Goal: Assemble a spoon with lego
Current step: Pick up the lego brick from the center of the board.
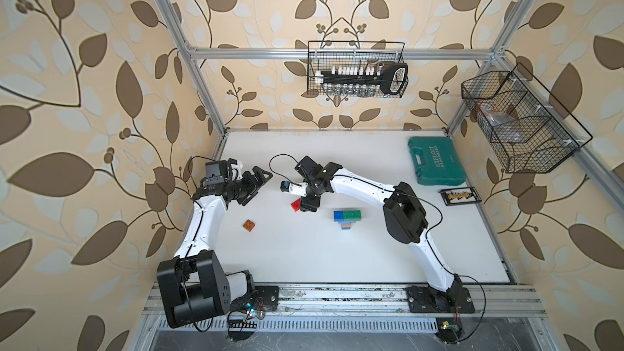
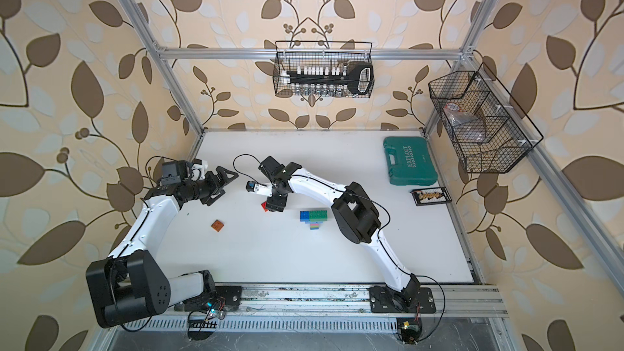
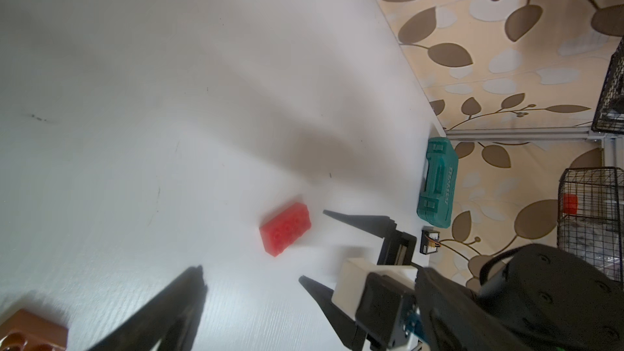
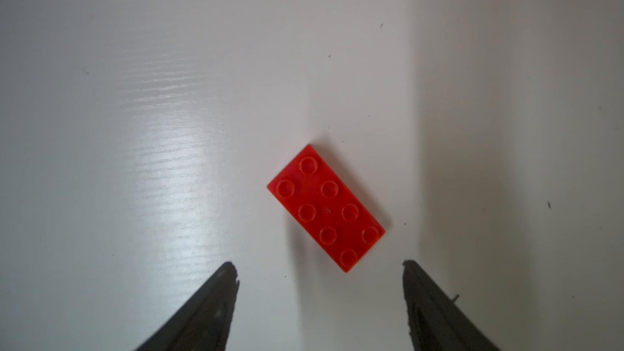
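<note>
Fetching the red brick [image 4: 326, 207] — right tool [image 4: 319, 265] hovers above it, spread, empty (left tool [image 1: 259, 188] spread too) — next: align to its skew, descend, pinch.

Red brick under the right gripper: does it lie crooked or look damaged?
The red brick lies flat, studs up and undamaged, but it is turned diagonally to the open right gripper, which does not touch it. Nothing else about it looks odd.

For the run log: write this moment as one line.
right gripper: open, at red brick, no contact | left gripper: open, empty | orange brick: loose | spoon: partial, lacks red, orange
</note>
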Robot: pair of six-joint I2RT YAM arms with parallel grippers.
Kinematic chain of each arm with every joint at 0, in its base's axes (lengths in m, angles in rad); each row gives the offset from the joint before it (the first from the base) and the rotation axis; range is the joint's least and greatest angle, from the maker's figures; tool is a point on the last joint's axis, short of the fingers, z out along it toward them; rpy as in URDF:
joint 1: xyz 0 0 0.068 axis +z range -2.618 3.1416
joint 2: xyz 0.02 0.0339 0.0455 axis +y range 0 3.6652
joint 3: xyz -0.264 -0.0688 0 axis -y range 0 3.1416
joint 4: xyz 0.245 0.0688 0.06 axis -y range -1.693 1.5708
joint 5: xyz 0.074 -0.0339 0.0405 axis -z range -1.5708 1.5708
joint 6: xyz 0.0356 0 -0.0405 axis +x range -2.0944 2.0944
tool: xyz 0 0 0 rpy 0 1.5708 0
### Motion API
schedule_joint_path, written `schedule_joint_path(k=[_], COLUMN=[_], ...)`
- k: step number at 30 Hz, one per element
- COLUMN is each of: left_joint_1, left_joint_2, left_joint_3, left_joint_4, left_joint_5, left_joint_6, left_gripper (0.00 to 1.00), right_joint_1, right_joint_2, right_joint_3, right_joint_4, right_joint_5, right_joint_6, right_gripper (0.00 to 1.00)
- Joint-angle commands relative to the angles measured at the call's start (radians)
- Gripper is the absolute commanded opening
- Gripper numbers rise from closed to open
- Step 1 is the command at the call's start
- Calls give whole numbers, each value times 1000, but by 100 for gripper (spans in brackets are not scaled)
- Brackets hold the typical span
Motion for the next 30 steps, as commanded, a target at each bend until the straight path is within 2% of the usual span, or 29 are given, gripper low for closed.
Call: schedule_joint_path(k=[1,11,15,16,20,23,25,26,30], left_joint_1=[23,86,112,114,117,118,117,117,118], left_joint_2=[-9,-11,-12,-14,-17,-15,-21,-26,-67], left_joint_3=[-20,-56,-59,-59,-59,-61,-64,-64,-76], left_joint_4=[29,27,16,16,16,15,15,7,-4], left_joint_5=[38,85,100,102,100,107,121,122,137], left_joint_6=[42,66,74,76,80,80,81,85,95], left_gripper=[99,99,99,99,99,99,99,99,99], right_joint_1=[18,31,28,29,32,32,33,33,27], right_joint_2=[50,166,170,167,132,123,120,115,40], right_joint_3=[71,162,168,165,118,100,115,132,172], right_joint_4=[-33,-92,-116,-125,-136,-147,-157,-161,-177], right_joint_5=[-4,8,8,18,48,43,34,30,7], right_joint_6=[-74,-137,-150,-154,-157,-160,-144,-129,-66], right_gripper=[76,75,71,68,40,25,5,0,0])
